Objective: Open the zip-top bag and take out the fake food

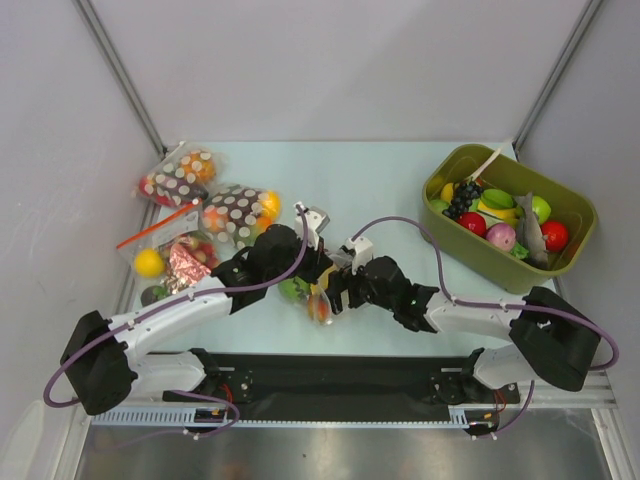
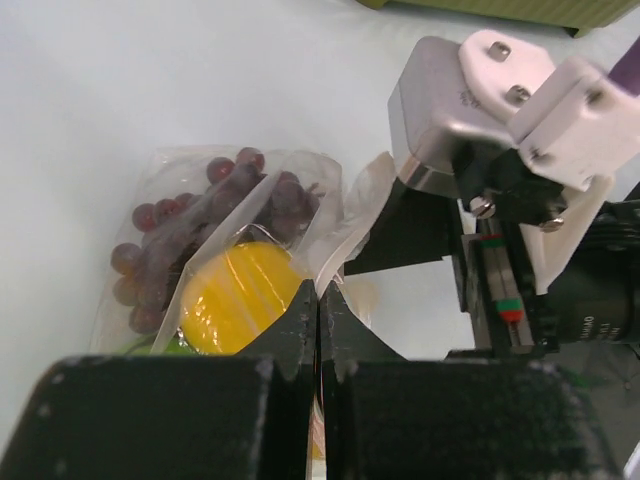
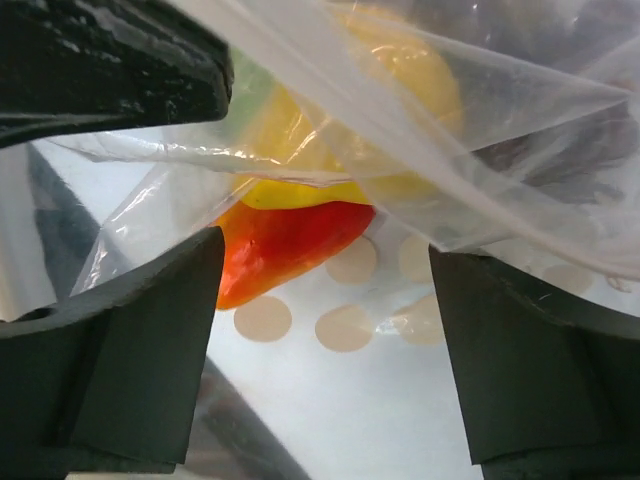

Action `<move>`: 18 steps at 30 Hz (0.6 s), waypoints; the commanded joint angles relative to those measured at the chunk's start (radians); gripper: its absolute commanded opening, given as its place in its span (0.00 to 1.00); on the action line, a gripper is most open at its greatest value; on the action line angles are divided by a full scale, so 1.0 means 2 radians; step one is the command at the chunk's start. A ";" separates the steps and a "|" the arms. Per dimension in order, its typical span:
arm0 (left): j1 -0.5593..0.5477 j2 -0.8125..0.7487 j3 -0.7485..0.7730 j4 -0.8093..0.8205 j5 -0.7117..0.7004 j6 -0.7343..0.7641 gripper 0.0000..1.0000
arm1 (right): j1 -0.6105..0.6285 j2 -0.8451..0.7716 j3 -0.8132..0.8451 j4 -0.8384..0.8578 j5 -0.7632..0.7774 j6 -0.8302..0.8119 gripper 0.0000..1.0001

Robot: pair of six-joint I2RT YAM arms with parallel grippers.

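The left gripper (image 2: 318,335) clamps the zip-top bag (image 2: 335,190) by its lip. The right gripper (image 3: 325,250) gapes beside it, facing the orange-red piece (image 3: 290,240).

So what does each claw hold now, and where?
The left claw pinches the clear bag by its edge; the right claw is open, holding nothing.

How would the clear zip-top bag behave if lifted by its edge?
Probably floppy: the zip-top bag is thin creased film, folding where the left tool pinches it. Likely bottom-heavy, since the grape bunch and yellow fruit would slump and shift if lifted.
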 commanded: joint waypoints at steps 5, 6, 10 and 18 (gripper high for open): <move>0.003 -0.012 0.012 0.021 0.031 0.000 0.00 | 0.011 0.021 -0.027 0.153 0.046 -0.037 1.00; 0.003 -0.012 0.012 0.022 0.040 0.000 0.00 | 0.013 0.024 -0.031 0.171 0.048 -0.042 1.00; 0.003 -0.010 0.012 0.034 0.073 0.000 0.00 | 0.015 0.047 -0.033 0.211 0.049 -0.067 1.00; 0.003 -0.002 0.012 0.056 0.126 -0.013 0.00 | 0.020 0.113 -0.031 0.302 0.032 -0.092 0.97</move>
